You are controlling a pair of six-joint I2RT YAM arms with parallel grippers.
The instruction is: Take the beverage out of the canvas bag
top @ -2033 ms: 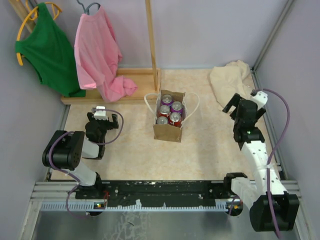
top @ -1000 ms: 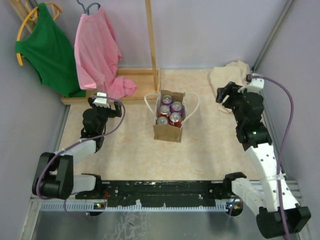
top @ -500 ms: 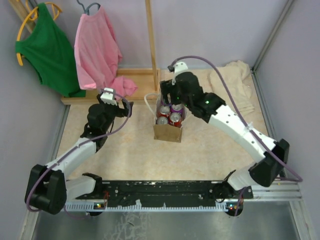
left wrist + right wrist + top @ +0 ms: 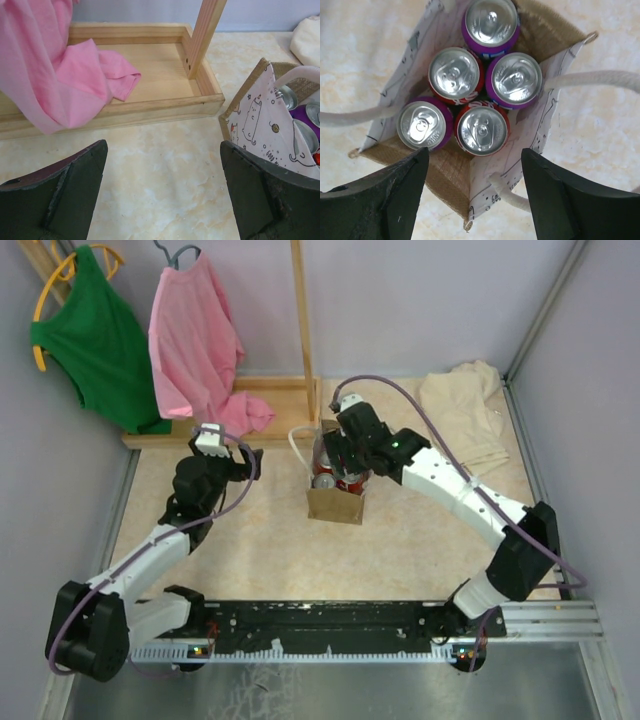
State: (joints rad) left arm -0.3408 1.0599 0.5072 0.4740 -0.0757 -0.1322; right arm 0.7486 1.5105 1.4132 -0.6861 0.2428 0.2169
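The tan canvas bag [image 4: 335,504] stands upright and open mid-desk [image 4: 260,540]. Its white rope handles [image 4: 590,80] droop at 3 and 9 o'clock. Inside stand three purple cans [image 4: 514,80] and two red cans [image 4: 482,129], all upright and touching.

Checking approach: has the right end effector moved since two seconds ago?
Yes: right end effector swung left, from the cream cloth to above the canvas bag.
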